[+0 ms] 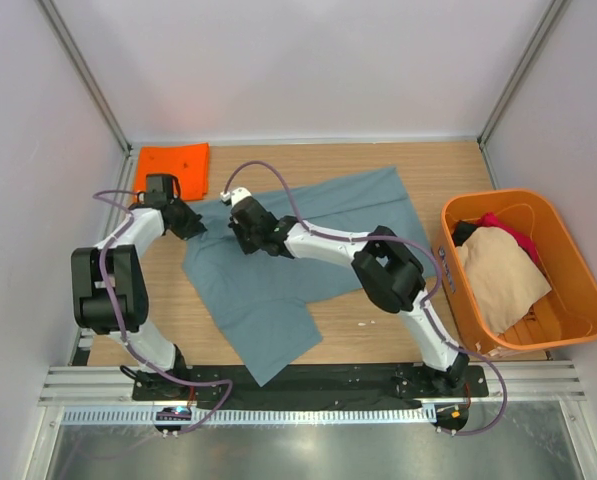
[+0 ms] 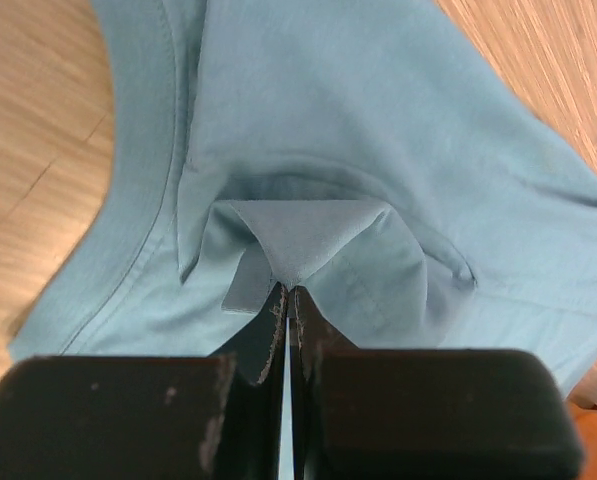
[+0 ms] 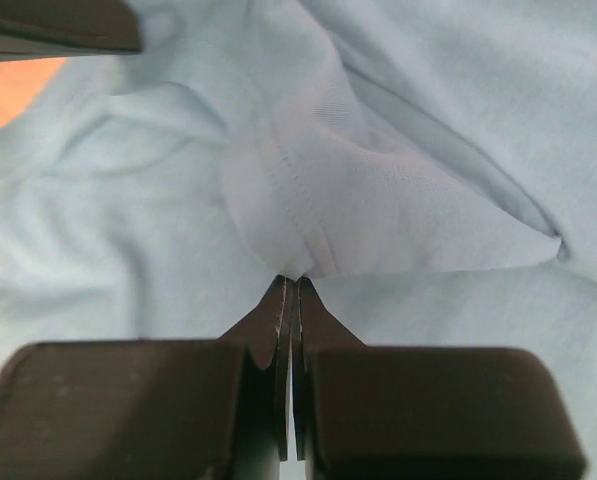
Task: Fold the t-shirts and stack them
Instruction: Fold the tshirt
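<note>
1. Two grips are on the grey-blue t-shirt, which lies spread across the middle of the counter.
2. Your left end effector is pinched tight on a small peak of that cloth, just beside the collar band.
3. Your right end effector is closed just as tightly on a stitched hem fold of the same shirt.
4. A folded orange t-shirt lies flat in the far-left corner of the counter.
5. The orange tub at your right holds a beige shirt, a red shirt and a dark shirt.
</note>
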Motion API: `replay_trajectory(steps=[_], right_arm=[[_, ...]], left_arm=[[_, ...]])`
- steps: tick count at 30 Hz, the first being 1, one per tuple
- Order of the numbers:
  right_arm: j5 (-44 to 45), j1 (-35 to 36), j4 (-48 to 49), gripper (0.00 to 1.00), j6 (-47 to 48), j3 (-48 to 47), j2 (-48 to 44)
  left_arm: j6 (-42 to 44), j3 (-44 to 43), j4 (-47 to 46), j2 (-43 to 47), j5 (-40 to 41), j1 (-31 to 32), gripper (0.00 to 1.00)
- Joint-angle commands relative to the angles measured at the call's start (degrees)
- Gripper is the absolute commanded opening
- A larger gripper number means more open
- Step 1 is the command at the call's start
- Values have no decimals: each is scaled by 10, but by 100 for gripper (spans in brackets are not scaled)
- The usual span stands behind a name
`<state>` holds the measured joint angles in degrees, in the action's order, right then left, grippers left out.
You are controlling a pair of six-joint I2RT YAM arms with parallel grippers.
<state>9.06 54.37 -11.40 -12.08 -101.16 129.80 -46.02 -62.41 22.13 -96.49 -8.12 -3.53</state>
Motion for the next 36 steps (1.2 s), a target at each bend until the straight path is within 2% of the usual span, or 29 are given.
replay_trajectory(steps=[1, 6, 18, 25, 30, 36], right_arm=[[-62, -3, 8, 1, -22, 32, -72], [-117, -6, -39, 1, -23, 47, -89], [-175, -24, -63, 1, 14, 157, -165], [-197, -33, -68, 1, 19, 164, -171], [-217, -38, -61, 1, 16, 170, -165], [-234, -44, -66, 1, 10, 168, -151]], left_arm=[[1, 18, 15, 46, -3, -4, 0], [0, 62, 26, 90, -16, -4, 0], [14, 118, 81, 157, -28, -4, 1], [1, 152, 109, 187, -48, -4, 0], [-9, 183, 132, 214, -20, -5, 2], [-29, 201, 132, 212, -36, -6, 2]])
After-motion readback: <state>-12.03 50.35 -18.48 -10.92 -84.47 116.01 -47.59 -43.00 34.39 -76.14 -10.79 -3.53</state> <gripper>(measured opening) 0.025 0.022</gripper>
